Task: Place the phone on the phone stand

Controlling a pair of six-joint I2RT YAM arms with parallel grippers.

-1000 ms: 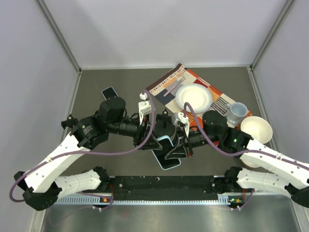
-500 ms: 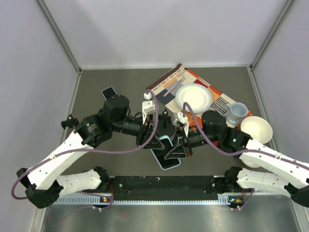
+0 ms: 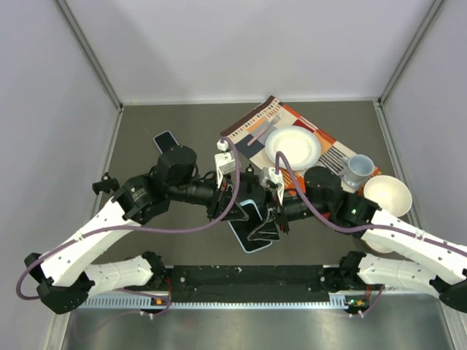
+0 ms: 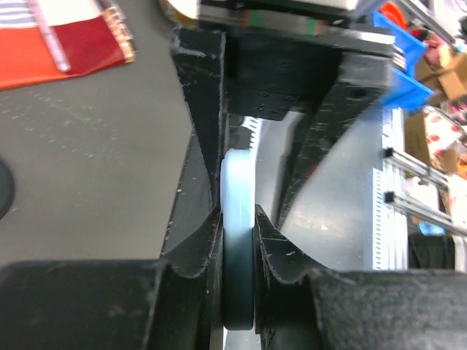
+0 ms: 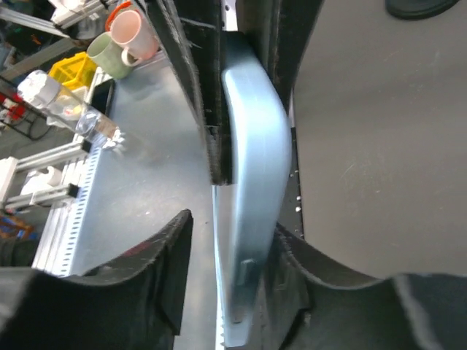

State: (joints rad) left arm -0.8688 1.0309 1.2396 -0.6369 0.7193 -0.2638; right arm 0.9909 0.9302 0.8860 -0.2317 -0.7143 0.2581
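**Phone pinched on edge between your two claws**

From above, your left claw (image 3: 232, 207) and right claw (image 3: 264, 222) meet nose to nose over the middle of the dark grey surface (image 3: 182, 117). The phone (image 3: 254, 238) sits between and just below them. Its long axis runs from the claw tips toward the metal rail (image 3: 233, 300) at the near edge, slanting a little to the right claw's side. You see a dark screen with a pale blue rim. Beyond the right claw lie a patterned mat (image 3: 252, 131), a white plate (image 3: 292, 146), a cup (image 3: 359, 169) and a bowl (image 3: 387, 194). A second phone (image 3: 164, 138) lies beyond the left claw. Pale walls close in three sides.

In your left wrist view, the left claw (image 4: 238, 237) is closed on the phone (image 4: 237, 182). Both fingers press its flat faces, and the pale blue case runs straight away from the claw, edge-on. The right claw's black fingers face you at the far end. The grey surface (image 4: 87, 146) lies to one side.

In your right wrist view, the right claw (image 5: 233, 251) stands parted. The phone (image 5: 252, 160) lies against one finger, with a clear gap to the other. Its blue case points lengthwise away from the claw, into the left claw's fingers. Two mugs (image 5: 120, 40) stand in the cluttered room beyond.
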